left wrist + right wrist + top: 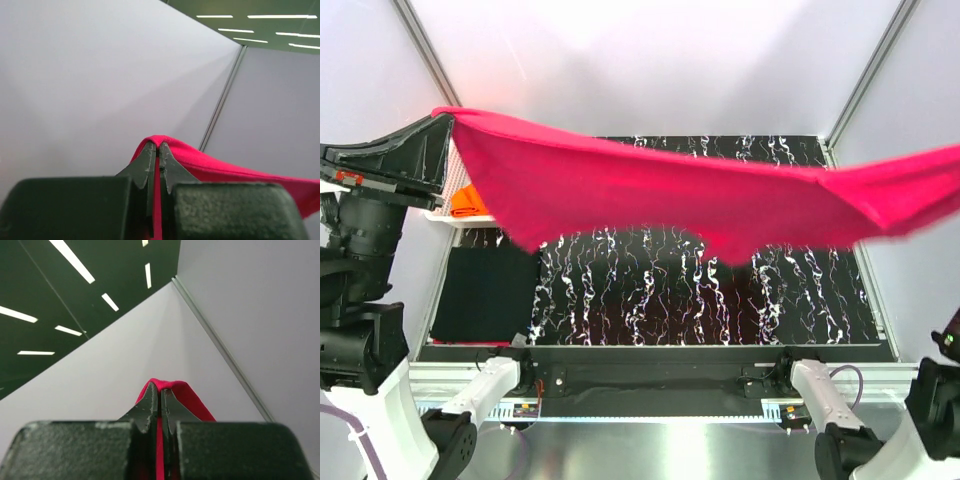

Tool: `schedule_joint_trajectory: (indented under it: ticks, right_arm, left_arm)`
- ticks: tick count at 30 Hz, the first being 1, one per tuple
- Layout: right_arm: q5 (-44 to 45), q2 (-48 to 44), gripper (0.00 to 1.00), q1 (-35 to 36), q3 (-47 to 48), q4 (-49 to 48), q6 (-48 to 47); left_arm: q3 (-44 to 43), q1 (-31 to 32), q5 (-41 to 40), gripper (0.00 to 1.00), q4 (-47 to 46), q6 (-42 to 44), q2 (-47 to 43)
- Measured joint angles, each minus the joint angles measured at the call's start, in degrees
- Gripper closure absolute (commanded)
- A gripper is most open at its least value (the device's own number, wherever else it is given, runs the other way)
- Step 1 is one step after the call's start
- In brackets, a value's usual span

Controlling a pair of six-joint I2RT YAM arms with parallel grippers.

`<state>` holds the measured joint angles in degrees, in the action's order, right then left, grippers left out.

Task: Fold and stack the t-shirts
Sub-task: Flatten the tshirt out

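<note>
A hot pink t-shirt (670, 190) hangs stretched high above the table, spanning the top view from left to right. My left gripper (448, 117) is shut on its left corner; in the left wrist view the jaws (158, 146) pinch pink cloth (230, 172) that trails off right. My right gripper is outside the top view; in the right wrist view it (160, 391) is shut on pink cloth (190, 400). A black folded t-shirt (485, 292) lies flat at the table's left. An orange t-shirt (468, 203) shows in the basket.
A white lattice basket (460, 220) stands at the back left, mostly hidden behind my left arm and the pink cloth. The black white-veined mat (720, 300) covers the table. Grey walls enclose the cell on three sides.
</note>
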<state>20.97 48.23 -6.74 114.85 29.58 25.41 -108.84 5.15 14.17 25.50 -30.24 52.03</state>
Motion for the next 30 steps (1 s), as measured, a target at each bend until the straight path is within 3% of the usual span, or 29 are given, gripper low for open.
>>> schedule_joint_trajectory:
  ticks: [6, 15, 23, 30]
  right_arm:
    - [-0.7, -0.7, 1.00, -0.1, -4.3, -4.6, -0.5]
    - [-3.4, 13.8, 1.00, -0.1, -19.9, -10.0, -0.5]
    - [-6.1, 34.5, 1.00, -0.1, -28.3, -17.9, -1.2]
    - [-11.1, 56.1, 1.00, -0.1, -25.1, -25.7, -1.3]
  left_arm:
    - [2.7, 0.0, -0.9, 1.00, -0.8, -0.1, 0.6]
    - [17.8, 0.0, -5.9, 1.00, -4.6, -0.2, 12.3]
    - [22.3, 0.0, -7.9, 1.00, -13.5, -0.1, 37.9]
    - [8.1, -0.4, -8.2, 1.00, -17.0, 1.3, 67.7]
